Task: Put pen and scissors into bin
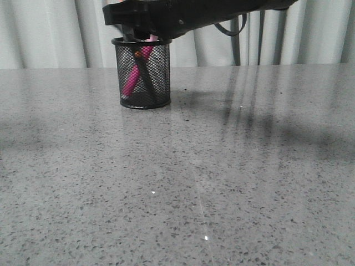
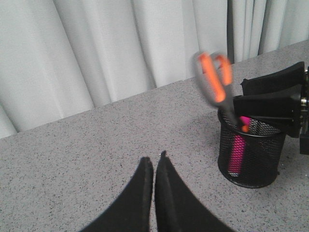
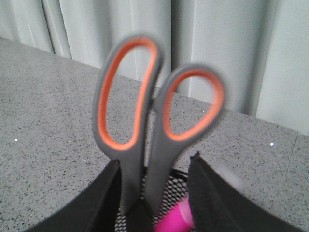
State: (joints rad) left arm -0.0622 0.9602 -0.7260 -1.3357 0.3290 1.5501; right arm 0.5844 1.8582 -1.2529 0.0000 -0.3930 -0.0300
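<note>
A: Standing in the upper left of the front view, the bin (image 1: 142, 73) rests on the grey speckled bench (image 1: 222, 183) with the pen (image 1: 135, 75) leaning inside it, pink through the mesh.

B: And the scissors (image 3: 157, 125)?

A: Blades down in the bin, handles sticking up above the rim, blurred in both wrist views. They sit between the fingers of the right claw (image 3: 154, 198), which is spread apart; the handles look free of both fingers.

B: The left claw (image 2: 155, 164)?

A: Clenched on nothing, fingertips together, low centre of its own view, well apart from the bin at the right there. Pale curtains (image 2: 96, 48) hang behind the bench.
</note>
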